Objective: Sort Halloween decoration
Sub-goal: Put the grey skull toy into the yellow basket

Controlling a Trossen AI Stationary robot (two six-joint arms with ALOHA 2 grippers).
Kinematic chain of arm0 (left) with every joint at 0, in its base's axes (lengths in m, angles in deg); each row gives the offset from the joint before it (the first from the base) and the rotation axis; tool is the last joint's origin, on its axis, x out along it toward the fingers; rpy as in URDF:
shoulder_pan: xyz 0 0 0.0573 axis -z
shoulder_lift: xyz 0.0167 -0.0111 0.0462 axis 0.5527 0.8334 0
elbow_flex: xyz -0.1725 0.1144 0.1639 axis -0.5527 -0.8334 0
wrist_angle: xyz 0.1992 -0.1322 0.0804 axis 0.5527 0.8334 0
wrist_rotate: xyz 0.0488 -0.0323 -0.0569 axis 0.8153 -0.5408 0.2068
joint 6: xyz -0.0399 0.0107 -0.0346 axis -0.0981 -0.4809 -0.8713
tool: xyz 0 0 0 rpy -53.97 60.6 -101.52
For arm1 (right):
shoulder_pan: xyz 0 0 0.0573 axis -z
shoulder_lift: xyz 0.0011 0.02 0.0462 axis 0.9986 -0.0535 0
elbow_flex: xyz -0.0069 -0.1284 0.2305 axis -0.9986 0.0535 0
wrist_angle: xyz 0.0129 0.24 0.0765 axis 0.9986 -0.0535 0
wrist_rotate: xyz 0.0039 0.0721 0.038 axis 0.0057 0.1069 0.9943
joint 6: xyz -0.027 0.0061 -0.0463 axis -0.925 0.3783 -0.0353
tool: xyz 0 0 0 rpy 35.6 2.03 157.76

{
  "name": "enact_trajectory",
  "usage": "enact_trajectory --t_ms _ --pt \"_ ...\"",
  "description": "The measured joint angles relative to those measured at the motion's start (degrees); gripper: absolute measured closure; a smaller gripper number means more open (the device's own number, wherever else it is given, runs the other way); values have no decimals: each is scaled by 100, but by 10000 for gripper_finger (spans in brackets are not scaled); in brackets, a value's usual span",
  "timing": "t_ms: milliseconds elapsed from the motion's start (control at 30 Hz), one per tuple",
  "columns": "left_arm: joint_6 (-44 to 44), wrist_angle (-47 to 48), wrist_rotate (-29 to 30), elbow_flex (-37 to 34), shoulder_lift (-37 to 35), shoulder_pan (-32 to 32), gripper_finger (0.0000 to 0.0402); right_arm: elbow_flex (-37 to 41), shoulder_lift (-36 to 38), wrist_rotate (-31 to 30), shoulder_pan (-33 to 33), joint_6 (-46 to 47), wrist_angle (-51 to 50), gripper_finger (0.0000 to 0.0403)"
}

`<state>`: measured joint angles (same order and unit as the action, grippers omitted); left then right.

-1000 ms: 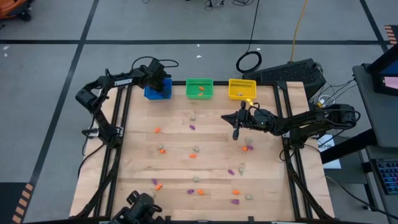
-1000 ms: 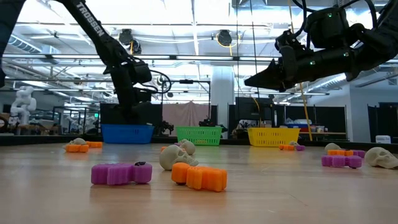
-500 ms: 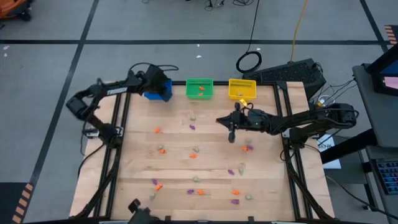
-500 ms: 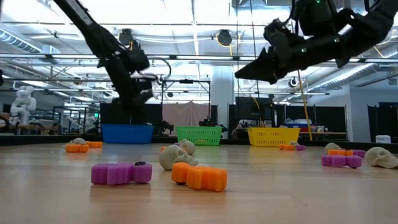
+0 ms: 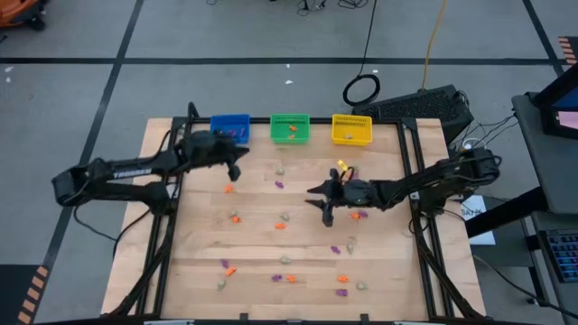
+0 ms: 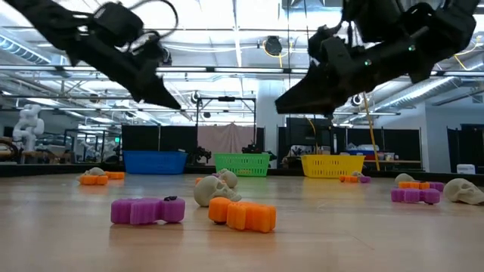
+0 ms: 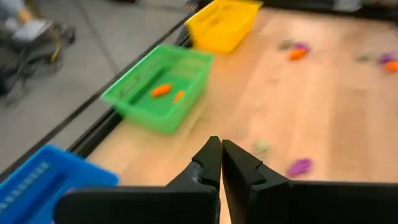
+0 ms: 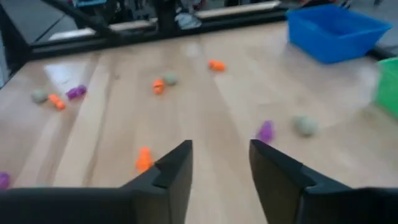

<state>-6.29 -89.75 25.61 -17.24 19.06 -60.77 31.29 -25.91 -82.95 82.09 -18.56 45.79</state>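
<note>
The left wrist and high views look into the green bin (image 7: pixel 163 93): two orange trinkets (image 7: pixel 161 90) inside. The left gripper (image 7: pixel 221 163) is clenched, empty; the right gripper (image 8: pixel 221 163) is spread, holding nothing. Tiny purple, orange and beige trinkets (image 5: pixel 284 218) scatter from the table's (image 5: pixel 194 244) centre toward six o'clock, perhaps twenty.

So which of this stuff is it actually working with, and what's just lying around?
Part of the job:
- purple, orange and pale trinkets scattered on the table
- blue bin, green bin, yellow bin

Just lying about:
- cable loop on the floor
- black case behind the table
</note>
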Motion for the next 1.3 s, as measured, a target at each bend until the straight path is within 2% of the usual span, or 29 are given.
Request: enact_trajectory --t_ms 167,300,500,967,1200,1300 --pt "-2 -871 -20 -653 -505 667 389 -702 -949 -17 -309 73 -49 199" --pt "-146 -1433 -13 -1077 -655 1063 389 -1298 -1550 -287 -428 248 -496 166" --pt "-297 -1731 247 -1350 -657 1400 389 -1767 -2158 -302 -428 792 -717 157" --pt "-295 -1833 514 -1423 -658 1573 389 -2156 -2984 -260 -383 911 -709 218" --pt "-295 -1821 515 -1423 -658 1573 389 -2160 -3058 -257 -323 814 -647 294" --pt "-295 -1818 515 -1423 -658 1573 389 -2160 -3057 -43 -299 764 -649 334"
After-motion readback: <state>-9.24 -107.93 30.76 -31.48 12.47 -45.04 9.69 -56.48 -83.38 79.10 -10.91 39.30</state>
